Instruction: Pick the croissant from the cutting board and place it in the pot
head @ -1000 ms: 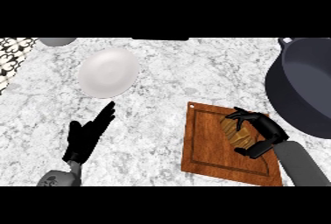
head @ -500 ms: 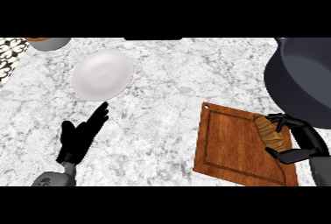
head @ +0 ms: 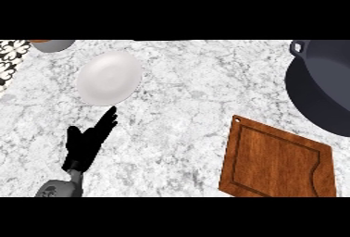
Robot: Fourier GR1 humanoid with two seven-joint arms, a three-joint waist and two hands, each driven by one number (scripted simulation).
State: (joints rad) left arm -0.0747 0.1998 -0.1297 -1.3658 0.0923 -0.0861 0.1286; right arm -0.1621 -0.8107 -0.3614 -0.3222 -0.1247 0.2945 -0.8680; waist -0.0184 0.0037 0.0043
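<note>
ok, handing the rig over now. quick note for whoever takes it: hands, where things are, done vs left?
Left hand: open, fingers straight, resting at the lower left of the head view, just below the white plate.
Right hand: out of view, so its state is unknown.
Cutting board: lower right on the counter, nothing on it.
Croissant: not visible anywhere; it is off the board.
Pot: at the right edge, partly cut off; no croissant shows in the visible part.
Done: croissant is off the board.
Left: cannot confirm placement. Find the right hand and croissant, then check the pot.
</note>
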